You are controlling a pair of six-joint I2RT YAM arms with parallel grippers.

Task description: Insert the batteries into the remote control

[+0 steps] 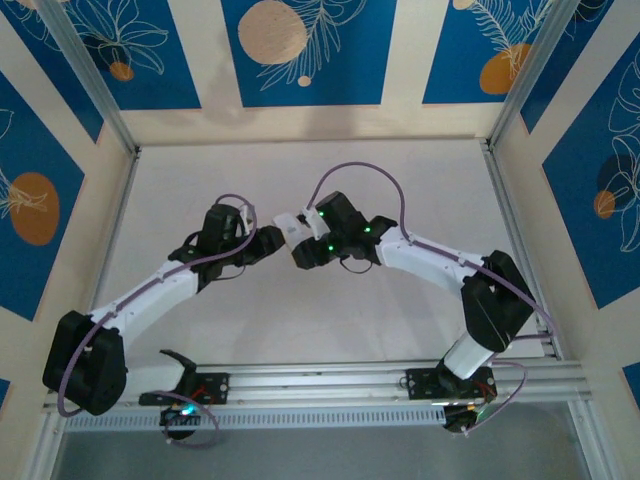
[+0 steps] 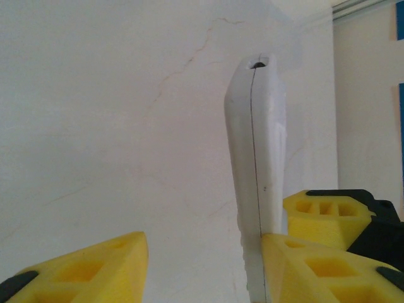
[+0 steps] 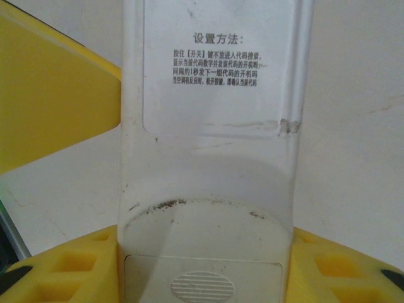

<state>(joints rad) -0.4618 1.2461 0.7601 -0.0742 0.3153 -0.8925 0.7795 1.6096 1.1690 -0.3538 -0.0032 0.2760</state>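
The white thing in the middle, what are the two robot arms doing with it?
That is a remote control, held between the two arms above the table. The right end effector grips it near the end with the ribbed battery cover, which looks closed. The left end effector has the remote's thin edge between its open fingers: one finger touches it and the other is apart.
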